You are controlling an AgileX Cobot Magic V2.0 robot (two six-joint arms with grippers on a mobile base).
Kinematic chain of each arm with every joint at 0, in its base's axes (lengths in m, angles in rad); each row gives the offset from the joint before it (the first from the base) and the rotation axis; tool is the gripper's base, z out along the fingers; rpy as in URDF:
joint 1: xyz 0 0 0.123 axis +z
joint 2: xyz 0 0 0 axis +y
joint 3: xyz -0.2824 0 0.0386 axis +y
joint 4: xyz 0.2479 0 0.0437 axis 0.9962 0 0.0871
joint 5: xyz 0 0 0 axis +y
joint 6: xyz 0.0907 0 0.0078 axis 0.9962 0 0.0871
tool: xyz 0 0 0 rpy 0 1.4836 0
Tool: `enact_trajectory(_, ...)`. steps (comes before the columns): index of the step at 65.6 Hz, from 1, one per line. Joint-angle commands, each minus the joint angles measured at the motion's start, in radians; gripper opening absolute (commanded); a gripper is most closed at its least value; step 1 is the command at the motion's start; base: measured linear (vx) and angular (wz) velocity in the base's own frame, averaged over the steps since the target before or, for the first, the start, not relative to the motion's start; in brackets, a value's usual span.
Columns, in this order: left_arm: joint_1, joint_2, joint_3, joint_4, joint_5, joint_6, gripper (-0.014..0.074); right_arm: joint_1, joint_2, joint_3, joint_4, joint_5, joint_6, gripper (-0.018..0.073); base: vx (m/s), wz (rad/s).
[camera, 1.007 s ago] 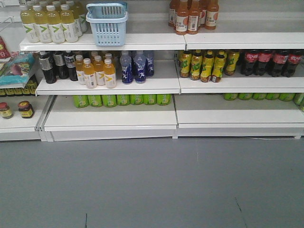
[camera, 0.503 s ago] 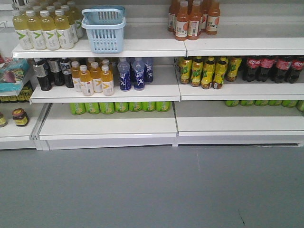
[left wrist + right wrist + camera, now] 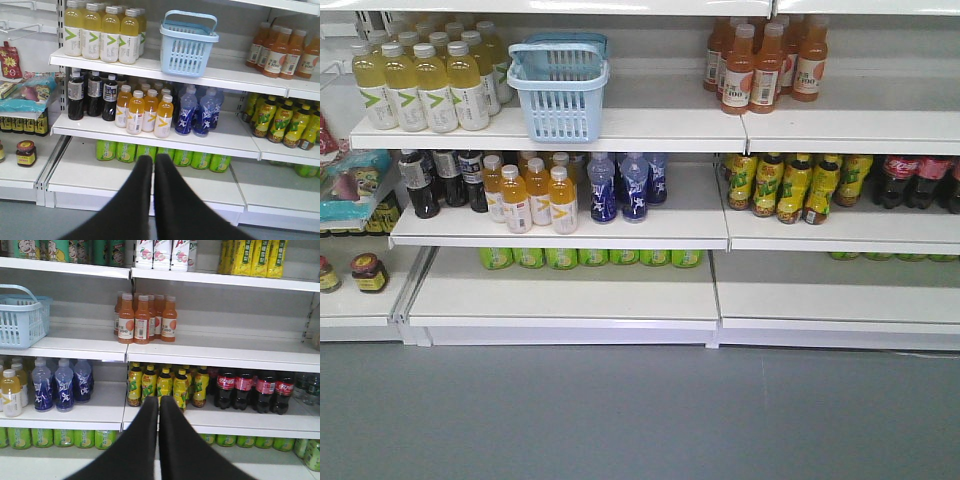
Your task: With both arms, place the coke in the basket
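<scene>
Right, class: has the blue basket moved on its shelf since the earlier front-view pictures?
No. The basket still sits right beside the pale yellow bottles on the same shelf; all the shelving shifts in frame together, so the camera moved.

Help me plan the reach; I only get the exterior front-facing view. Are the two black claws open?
Observer: No; the left wrist view shows the left black wedge-shaped claw shut, no gap showing.
Operator: And the right one?
Observer: The right black wedge-shaped claw is shut too, holding nothing.
Operator: What sits above the light blue slotted plastic basket?
Observer: Green containers, on the next shelf up in the right wrist view.
</scene>
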State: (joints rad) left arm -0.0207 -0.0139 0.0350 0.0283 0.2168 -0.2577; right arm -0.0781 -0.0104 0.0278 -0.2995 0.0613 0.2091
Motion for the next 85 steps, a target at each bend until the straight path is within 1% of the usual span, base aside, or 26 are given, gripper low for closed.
enact_trajectory(1,0.001,-0.011,-0.033,0.0,-0.072,-0.002,-0.0006,0.001,-0.013,0.008,-0.011,-0.068,-0.009,-0.0002,0.28,0.1)
enact_trajectory(25,0.001,-0.011,-0.033,0.0,-0.072,-0.002,-0.0006,0.001,-0.013,0.008,-0.011,-0.069,-0.009,-0.0002,0.28,0.07)
enact_trajectory(85,0.001,-0.011,-0.033,0.0,-0.072,-0.002,-0.0006,0.001,-0.013,0.008,-0.011,-0.067,-0.009,-0.0002,0.24,-0.03)
